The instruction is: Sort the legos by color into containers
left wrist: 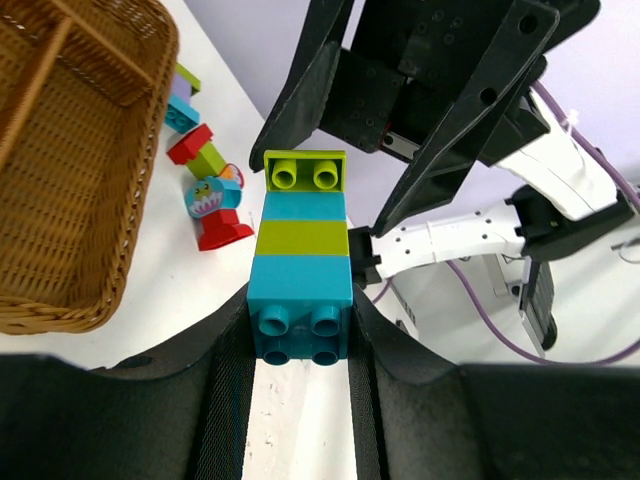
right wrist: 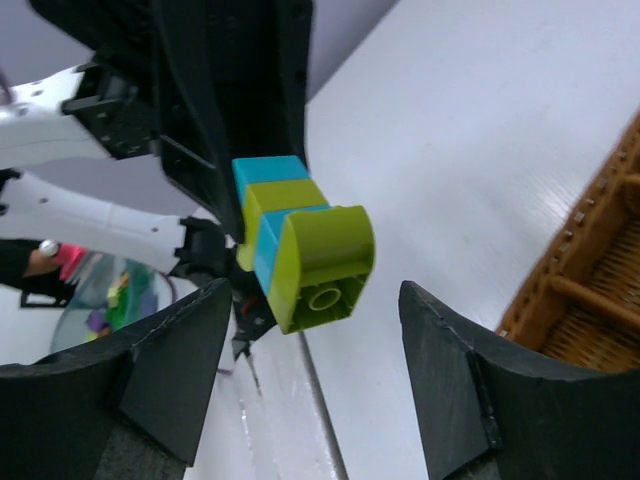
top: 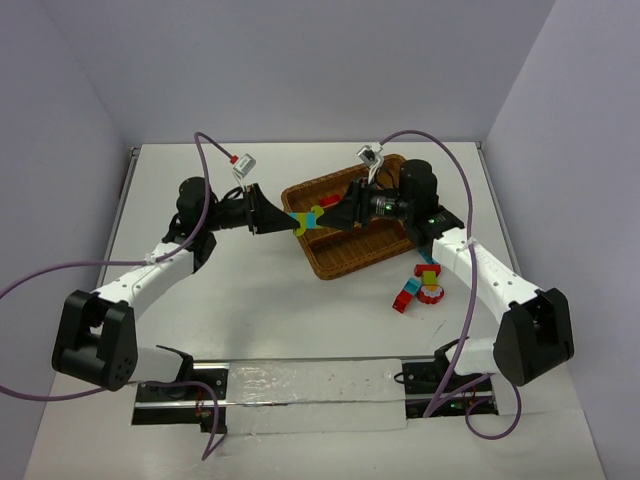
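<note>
A short stack of legos (top: 305,220), alternating cyan and yellow-green bricks, hangs above the table just left of the wicker tray (top: 345,268). My left gripper (left wrist: 300,320) is shut on the cyan end brick (left wrist: 300,300) of that stack. My right gripper (right wrist: 312,292) faces it from the tray side. It is open, with its fingers on either side of the yellow-green end brick (right wrist: 322,262) and a gap on both sides. A red brick (top: 330,201) shows inside the tray behind the right gripper.
A cluster of loose legos (top: 420,285), red, cyan and yellow-green, lies on the table right of the tray's near corner, also in the left wrist view (left wrist: 205,185). The tray's woven wall (left wrist: 70,200) stands well below the stack.
</note>
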Controlling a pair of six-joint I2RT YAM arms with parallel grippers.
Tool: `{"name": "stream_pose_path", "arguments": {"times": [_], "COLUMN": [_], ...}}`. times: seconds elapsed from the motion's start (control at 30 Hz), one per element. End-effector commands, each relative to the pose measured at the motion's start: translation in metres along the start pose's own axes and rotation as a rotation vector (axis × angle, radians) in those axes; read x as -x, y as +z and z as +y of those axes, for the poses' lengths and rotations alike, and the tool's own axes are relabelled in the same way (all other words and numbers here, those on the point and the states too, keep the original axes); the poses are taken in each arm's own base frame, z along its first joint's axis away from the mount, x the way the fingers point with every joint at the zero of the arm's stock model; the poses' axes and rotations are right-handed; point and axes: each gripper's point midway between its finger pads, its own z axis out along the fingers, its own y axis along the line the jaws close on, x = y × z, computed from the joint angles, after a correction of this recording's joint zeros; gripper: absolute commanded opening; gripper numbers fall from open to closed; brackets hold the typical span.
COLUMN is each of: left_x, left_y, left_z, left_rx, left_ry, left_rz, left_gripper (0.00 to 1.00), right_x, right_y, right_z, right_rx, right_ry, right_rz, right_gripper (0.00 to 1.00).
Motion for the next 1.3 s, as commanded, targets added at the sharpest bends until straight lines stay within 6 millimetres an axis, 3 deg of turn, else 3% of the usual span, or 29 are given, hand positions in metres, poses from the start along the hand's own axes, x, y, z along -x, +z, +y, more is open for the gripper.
{"name": "stream_pose_path", "arguments": {"times": [0.0,0.4,0.5,0.7,0.8,0.87,0.97,1.0,1.03,1.13,1.17,1.27], "left_x": [0.009,0.013,0.013,0.015,0.015,0.016,0.017,0.017,0.017,0.018,0.018,0.019], "left_y": [-0.006,-0.012,-0.012,-0.012,-0.012,-0.011,-0.010,-0.010,-0.010,-0.010,-0.010,-0.009], "left_z": [-0.038,-0.061,-0.062,-0.062,-0.062,-0.061,-0.059,-0.059,-0.060,-0.060,-0.059,-0.056], "left_rx": [-0.107,-0.147,-0.144,-0.140,-0.135,-0.128,-0.124,-0.125,-0.127,-0.125,-0.120,-0.111], "left_ry": [0.125,0.168,0.172,0.175,0.183,0.177,0.171,0.172,0.173,0.174,0.175,0.171], "left_rz": [-0.005,-0.016,-0.016,-0.027,-0.029,-0.028,-0.022,-0.020,-0.019,-0.023,-0.023,-0.031], "left_gripper": [0.00,0.00,0.00,0.00,0.01,0.10,0.51,0.51,0.49,0.08,0.01,0.00], "right_x": [0.013,0.012,0.014,0.013,0.012,0.012,0.014,0.014,0.014,0.016,0.016,0.017], "right_y": [-0.002,-0.001,-0.002,-0.003,-0.004,-0.004,-0.003,-0.003,-0.003,-0.003,-0.003,-0.002], "right_z": [0.028,0.038,0.042,0.045,0.045,0.044,0.044,0.044,0.044,0.044,0.044,0.039], "right_rx": [0.152,0.229,0.246,0.263,0.261,0.259,0.253,0.251,0.249,0.244,0.241,0.218], "right_ry": [-0.052,-0.029,-0.029,-0.026,-0.023,-0.020,-0.013,-0.011,-0.010,-0.007,-0.006,-0.007], "right_rz": [-0.011,-0.007,-0.012,-0.013,-0.013,-0.016,-0.019,-0.020,-0.021,-0.027,-0.029,-0.033], "right_gripper": [0.76,0.52,0.41,0.01,0.00,0.00,0.00,0.00,0.00,0.00,0.00,0.00]}}
